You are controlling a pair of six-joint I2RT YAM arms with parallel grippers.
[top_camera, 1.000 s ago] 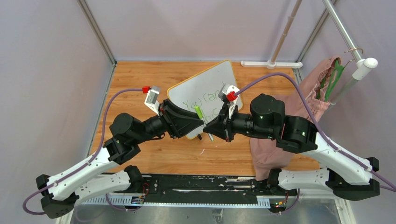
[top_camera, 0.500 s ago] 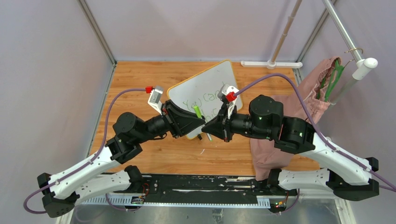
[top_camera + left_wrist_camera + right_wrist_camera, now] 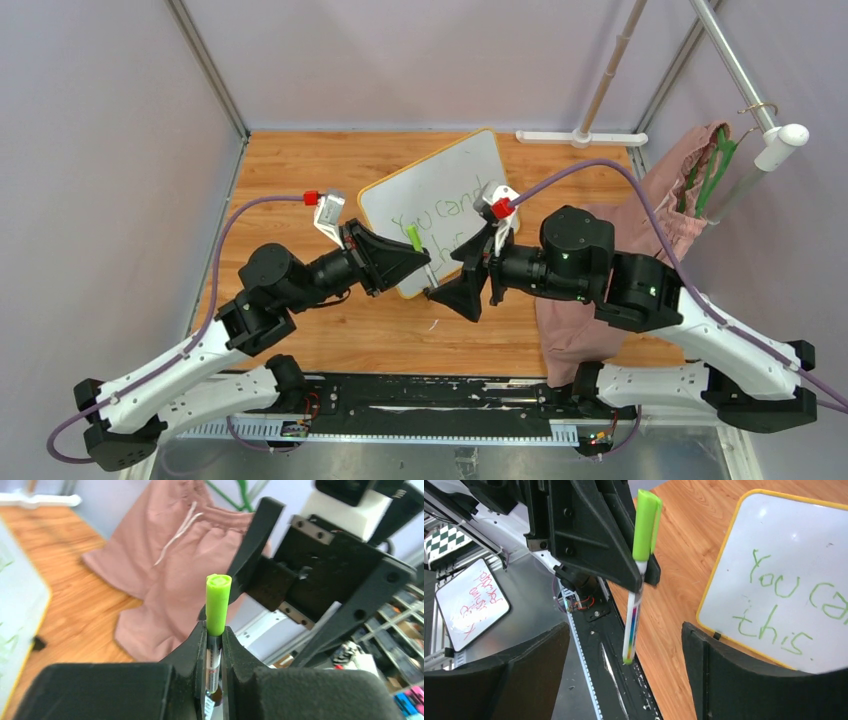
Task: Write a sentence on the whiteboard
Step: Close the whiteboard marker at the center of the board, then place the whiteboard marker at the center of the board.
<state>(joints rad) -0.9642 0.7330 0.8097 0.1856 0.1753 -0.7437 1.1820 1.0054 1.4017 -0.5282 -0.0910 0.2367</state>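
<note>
Near the whiteboard [image 3: 452,168], left pincer [image 3: 213,631] clamps marker [image 3: 218,599] (green-capped).

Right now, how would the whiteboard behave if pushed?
The whiteboard looks thin and rigid, so it would probably slide in one piece. Its glossy face seems slippery to grip. Its small feet might catch on the table.
</note>
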